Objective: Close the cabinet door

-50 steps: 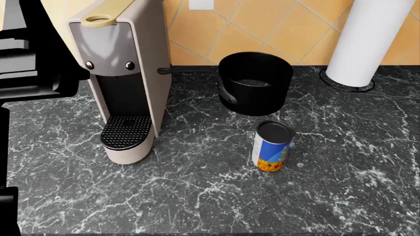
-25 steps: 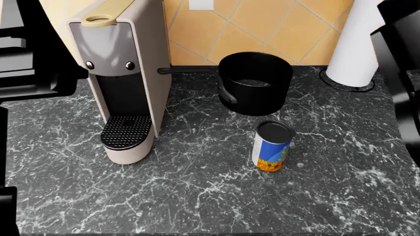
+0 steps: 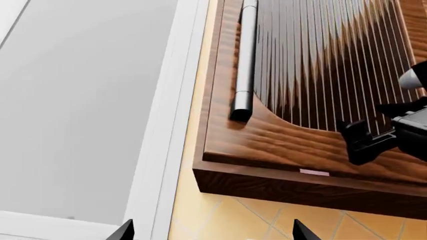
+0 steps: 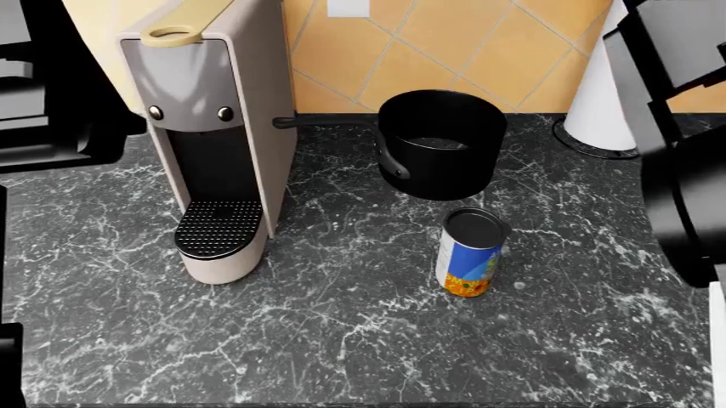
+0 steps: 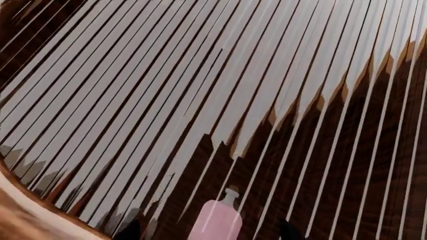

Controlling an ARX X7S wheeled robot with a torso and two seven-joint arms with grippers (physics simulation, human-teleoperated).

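- A beige coffee machine (image 4: 216, 127) is seen at the left of the dark marbled surface (image 4: 340, 340) in the head view, with its round drip grid at the front and nothing set on the grid.
- To the right of the coffee machine, a black pot (image 4: 443, 144) is stood against the orange tiled wall (image 4: 454, 42); its handle is turned toward the machine, and its inside is seen as dark, with the contents not told.
- In front of the pot, on the side away from the wall, a lidded can (image 4: 471, 252) with a blue and yellow label is stood upright, apart from the pot.
- To the right of the pot, a white paper roll (image 4: 596, 102) on its holder is partly hidden by the dark right arm (image 4: 681, 170).
- The cabinet door (image 3: 313, 90) is shown in the left wrist view: dark wood with a ribbed glass panel and a metal bar handle (image 3: 244, 60), above the tiled wall.
- The right gripper (image 3: 373, 137) is seen against the door's lower edge; whether its jaws are spread cannot be told.
- Through the ribbed panel in the right wrist view, a pink bottle (image 5: 217, 217) is made out inside the cabinet.
- Of the left gripper (image 3: 210, 231) only two tips are shown, set well apart and holding nothing.
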